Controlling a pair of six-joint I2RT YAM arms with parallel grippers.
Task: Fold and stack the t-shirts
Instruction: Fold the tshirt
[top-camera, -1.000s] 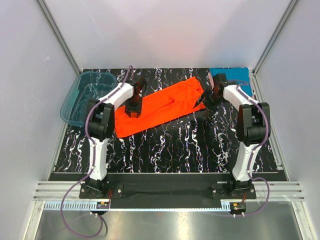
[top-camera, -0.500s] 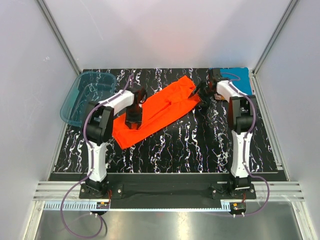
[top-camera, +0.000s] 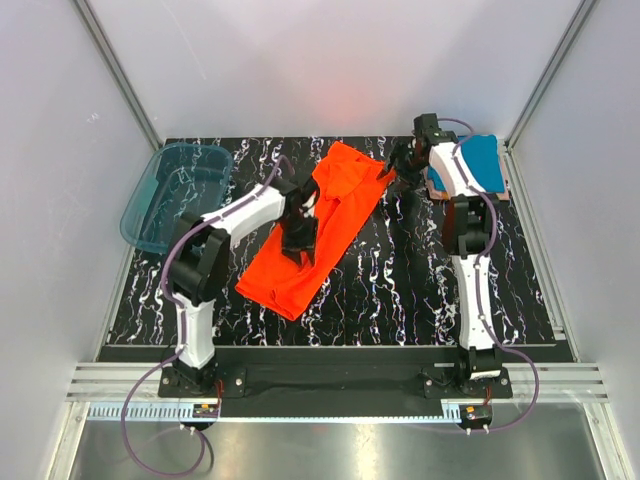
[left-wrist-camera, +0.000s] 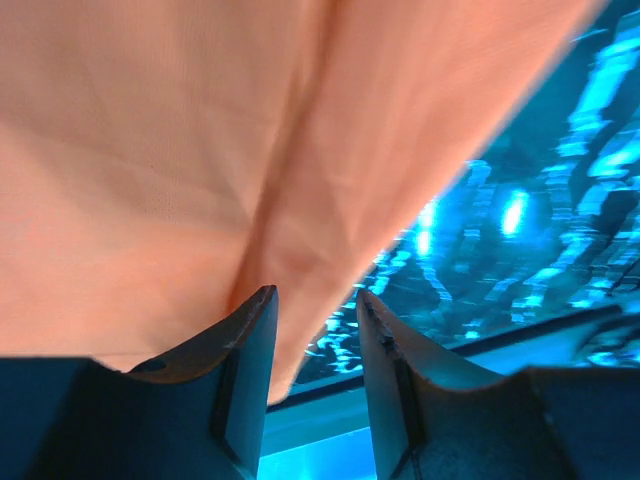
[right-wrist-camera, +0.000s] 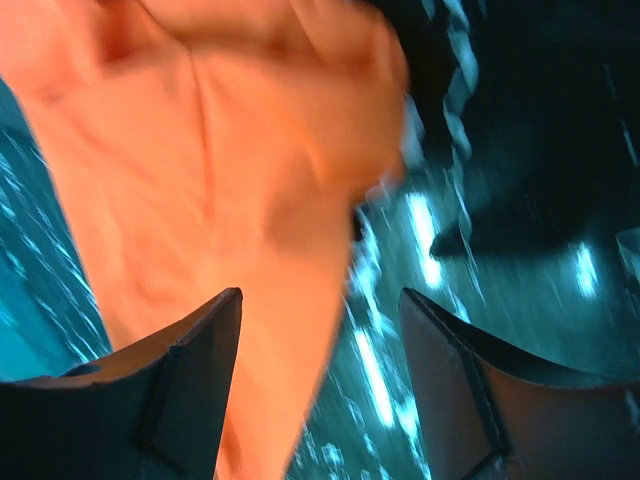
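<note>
A bright orange-red t-shirt (top-camera: 345, 190) lies folded into a long strip, running diagonally from back centre to front left on the black marbled table (top-camera: 400, 290). My left gripper (top-camera: 298, 243) is down on the strip's middle. In the left wrist view its jaws (left-wrist-camera: 315, 293) stand apart, the orange cloth (left-wrist-camera: 200, 130) just beyond the tips and nothing pinched. My right gripper (top-camera: 400, 165) is at the strip's back right edge. Its jaws (right-wrist-camera: 320, 293) are wide apart over the edge of the cloth (right-wrist-camera: 220, 150). A teal blue t-shirt (top-camera: 480, 160), folded square, lies at the back right corner.
A translucent teal plastic tub (top-camera: 150, 205) stands at the back left, overhanging the table's left edge. Aluminium frame posts and white walls close in the back and sides. The arm bases sit on the rail at the near edge.
The orange-red shirt has swung from nearly crosswise to a steeper diagonal. My left gripper moved right and nearer with it; my right gripper moved back, toward the teal shirt.
</note>
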